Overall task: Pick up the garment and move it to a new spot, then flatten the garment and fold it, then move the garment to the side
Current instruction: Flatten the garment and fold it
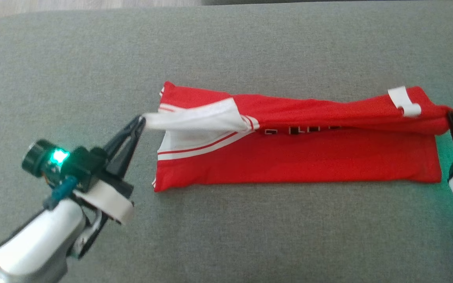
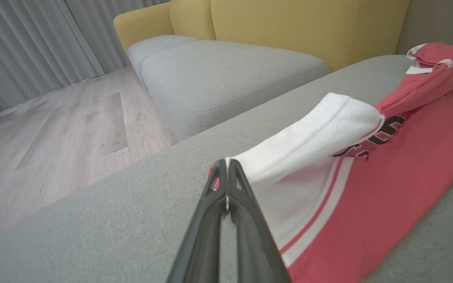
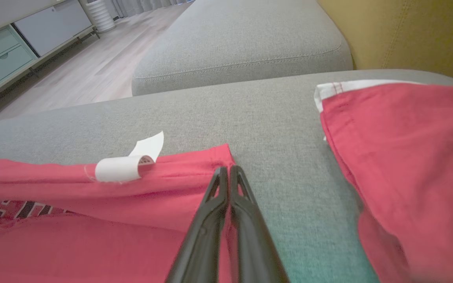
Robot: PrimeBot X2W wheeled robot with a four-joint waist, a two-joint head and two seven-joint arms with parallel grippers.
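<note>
Claws pinch both ends of one raised fold (image 1: pixel 328 112), left claw (image 1: pixel 142 119) on the white sleeve (image 1: pixel 195 118), right claw (image 1: pixel 450 114) on the far corner, so the red garment (image 1: pixel 297 161) runs lengthwise between them on the grey cushion (image 1: pixel 250 236); head view shows that whole span, each wrist view one end.

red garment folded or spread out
Half folded: left gripper and right gripper hold one edge of the garment over the rest.

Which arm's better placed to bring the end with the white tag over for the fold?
Right. The right claw is shut on the red garment corner just beside the white tag; the left claw pinches the opposite, white-trimmed end.
</note>
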